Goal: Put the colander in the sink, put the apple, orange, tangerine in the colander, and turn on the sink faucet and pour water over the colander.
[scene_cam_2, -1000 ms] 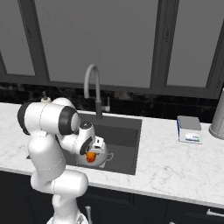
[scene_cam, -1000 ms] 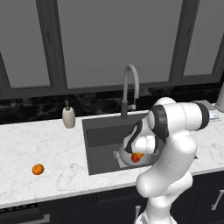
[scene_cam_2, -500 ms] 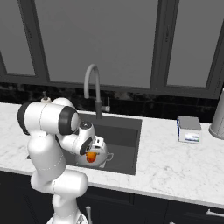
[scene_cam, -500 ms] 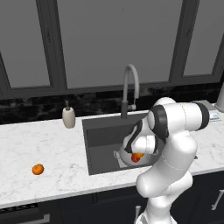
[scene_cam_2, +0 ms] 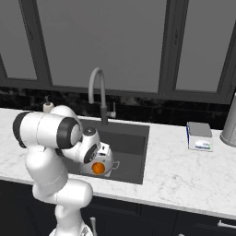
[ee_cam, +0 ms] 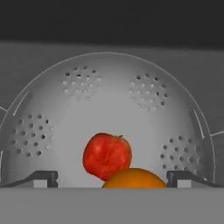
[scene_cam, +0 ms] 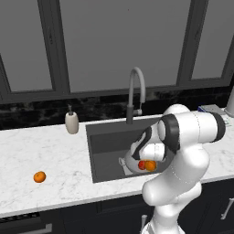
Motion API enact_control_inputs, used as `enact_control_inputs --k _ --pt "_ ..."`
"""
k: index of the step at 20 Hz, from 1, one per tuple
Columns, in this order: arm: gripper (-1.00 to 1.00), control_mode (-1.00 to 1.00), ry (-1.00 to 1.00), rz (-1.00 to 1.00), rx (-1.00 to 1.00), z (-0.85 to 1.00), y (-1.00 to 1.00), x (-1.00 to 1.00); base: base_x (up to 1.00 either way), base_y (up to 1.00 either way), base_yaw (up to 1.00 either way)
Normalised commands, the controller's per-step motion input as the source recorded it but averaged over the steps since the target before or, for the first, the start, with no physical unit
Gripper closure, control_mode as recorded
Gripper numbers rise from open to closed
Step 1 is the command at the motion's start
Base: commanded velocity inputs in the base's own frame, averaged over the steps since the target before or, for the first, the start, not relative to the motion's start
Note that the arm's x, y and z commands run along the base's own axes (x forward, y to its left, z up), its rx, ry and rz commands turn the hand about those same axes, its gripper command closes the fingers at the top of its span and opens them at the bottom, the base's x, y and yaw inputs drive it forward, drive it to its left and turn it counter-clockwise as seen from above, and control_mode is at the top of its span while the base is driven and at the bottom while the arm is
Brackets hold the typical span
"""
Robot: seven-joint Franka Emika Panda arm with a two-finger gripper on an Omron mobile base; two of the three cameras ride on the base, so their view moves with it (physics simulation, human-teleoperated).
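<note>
Inside the colander [ee_cam: 109, 109], the orange [ee_cam: 133, 178] partly hides the apple [ee_cam: 106, 155].

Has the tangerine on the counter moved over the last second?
No. The tangerine lies at the same spot on the counter, left of the sink, below the soap bottle.

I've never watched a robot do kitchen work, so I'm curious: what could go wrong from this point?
The open pincer hangs low over the colander, right by the apple and orange; lifting carelessly might knock them or tip the colander in the sink. One fruit lies far off on the counter and could roll when grabbed. The arm must also clear the faucet when swinging over.
</note>
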Motion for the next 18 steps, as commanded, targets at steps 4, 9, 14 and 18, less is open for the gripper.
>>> enact_control_inputs --k 4,9,14,18 --pt "-1.00 -1.00 0.00 -0.03 0.00 0.38 -0.07 -0.07 0.00 0.00 0.00" --pt "-1.00 -1.00 0.00 -0.02 0.00 0.36 -0.05 -0.07 0.00 0.00 0.00" --pt "-1.00 -1.00 0.00 0.00 0.00 0.58 -0.06 -0.12 0.00 0.00 0.00" --pt "-1.00 -1.00 0.00 -0.02 0.00 0.59 0.00 -0.23 0.00 0.00 0.00"
